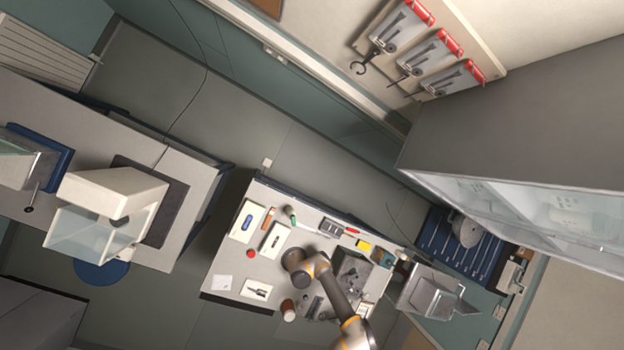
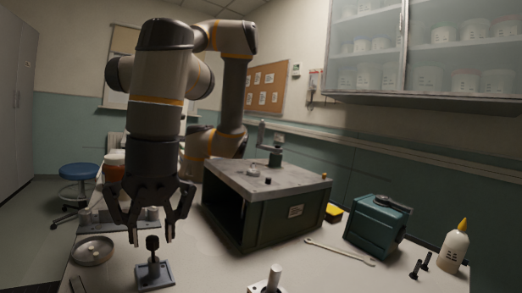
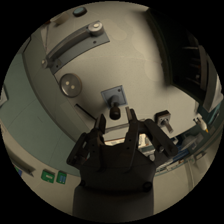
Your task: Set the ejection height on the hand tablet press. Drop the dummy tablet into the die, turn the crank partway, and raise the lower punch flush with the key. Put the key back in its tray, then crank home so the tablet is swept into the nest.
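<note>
The key (image 2: pixel 152 250) (image 3: pixel 114 109) is a short post with a black round knob, standing upright in its small blue-grey tray (image 2: pixel 154 274) (image 3: pixel 112 96) near the front edge of the bench. My gripper (image 2: pixel 151 236) (image 3: pixel 115 118) hangs straight above it, open and empty, with the knob between the fingertips. The hand tablet press (image 2: pixel 265 199) (image 1: pixel 352 268) is the dark green box with a grey top plate to the right, its crank (image 2: pixel 267 148) upright at the back. A round dish (image 2: pixel 92 250) (image 3: pixel 70 84) left of the tray holds two white tablets.
A white-capped orange-brown jar (image 2: pixel 113 167) stands behind my arm, beside a grey plate with short cylinders (image 2: pixel 114 220). A teal box (image 2: pixel 375 224), a flat wrench (image 2: pixel 339 251), a glue bottle (image 2: pixel 454 245) and a metal peg block (image 2: pixel 271 279) lie right and front.
</note>
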You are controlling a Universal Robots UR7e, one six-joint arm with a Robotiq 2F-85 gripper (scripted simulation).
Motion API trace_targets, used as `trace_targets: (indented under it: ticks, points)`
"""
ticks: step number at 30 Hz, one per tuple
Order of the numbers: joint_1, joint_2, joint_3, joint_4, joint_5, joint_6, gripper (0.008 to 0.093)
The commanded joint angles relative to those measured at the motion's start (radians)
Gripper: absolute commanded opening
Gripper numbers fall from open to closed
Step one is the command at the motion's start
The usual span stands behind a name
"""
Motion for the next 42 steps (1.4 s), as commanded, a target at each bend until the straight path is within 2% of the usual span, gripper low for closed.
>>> trace_targets:
  ticks: [1, 38, 42]
  points:
    - [0.0, 0.001, 0.001, -0.003, 0.0, 0.0, 0.053]
    - [0.0, 0.023, 0.018, -0.042, 0.0, 0.0, 0.053]
    - [0.0, 0.023, 0.018, -0.042, 0.0, 0.0, 0.0465]
